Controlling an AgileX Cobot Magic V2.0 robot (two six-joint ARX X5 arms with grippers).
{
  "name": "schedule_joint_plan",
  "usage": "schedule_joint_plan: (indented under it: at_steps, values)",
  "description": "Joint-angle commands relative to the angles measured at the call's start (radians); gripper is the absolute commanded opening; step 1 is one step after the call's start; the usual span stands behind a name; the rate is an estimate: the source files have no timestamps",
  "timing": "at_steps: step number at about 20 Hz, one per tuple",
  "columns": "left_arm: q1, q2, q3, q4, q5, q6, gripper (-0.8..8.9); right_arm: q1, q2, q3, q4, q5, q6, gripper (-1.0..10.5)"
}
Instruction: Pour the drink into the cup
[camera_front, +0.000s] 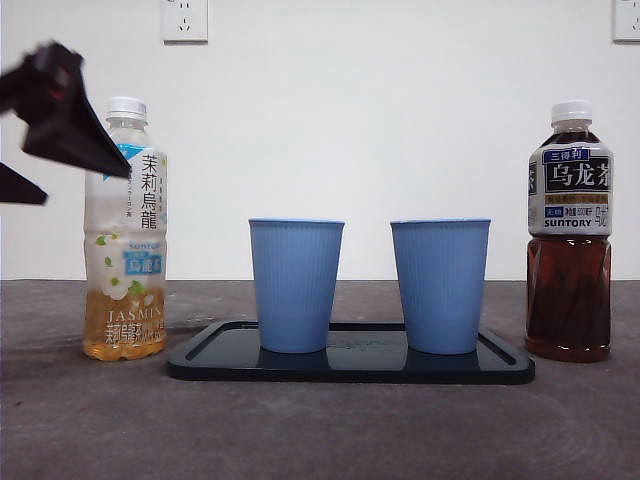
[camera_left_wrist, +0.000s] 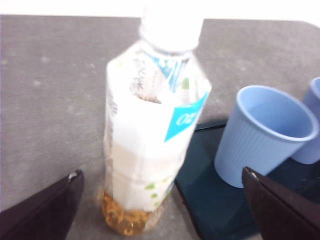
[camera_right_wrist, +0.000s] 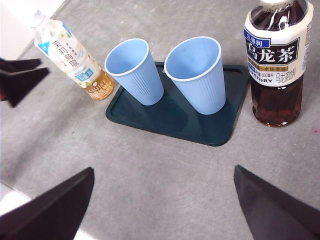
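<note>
A jasmine tea bottle (camera_front: 126, 240) with a white cap and a little amber tea stands left of a dark tray (camera_front: 350, 368). Two empty blue cups (camera_front: 295, 285) (camera_front: 440, 285) stand on the tray. A dark oolong tea bottle (camera_front: 569, 240), capped and nearly full, stands to the right. My left gripper (camera_front: 70, 170) is open beside the jasmine bottle's upper part. In the left wrist view the bottle (camera_left_wrist: 150, 135) stands between the spread jaws of the left gripper (camera_left_wrist: 161, 174), untouched. My right gripper (camera_right_wrist: 163, 169) is open and empty, high over the table's near side.
The tray (camera_right_wrist: 170, 117) lies on a grey table between the two bottles (camera_right_wrist: 75, 60) (camera_right_wrist: 275, 60). The left gripper (camera_right_wrist: 44, 66) shows at the edge of the right wrist view. A white wall with sockets (camera_front: 185, 20) stands behind.
</note>
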Motion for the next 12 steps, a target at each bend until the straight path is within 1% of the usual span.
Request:
schedule_joint_plan:
  at_steps: [1,4,7,12]
  values:
    - [-0.009,0.099,0.0,0.103,0.002,0.02,4.99,0.004,0.003,0.019,0.015,-0.001,0.008,4.5]
    - [-0.009,0.215,0.0,0.24,0.002,0.042,4.99,0.004,0.003,0.019,0.018,0.004,0.005,4.5]
    - [-0.009,0.32,0.0,0.363,0.002,0.059,4.99,0.004,0.003,0.019,0.018,0.027,0.005,4.5]
    - [-0.009,0.446,0.001,0.536,0.002,0.073,4.98,0.004,0.003,0.019,0.02,0.028,0.005,4.5]
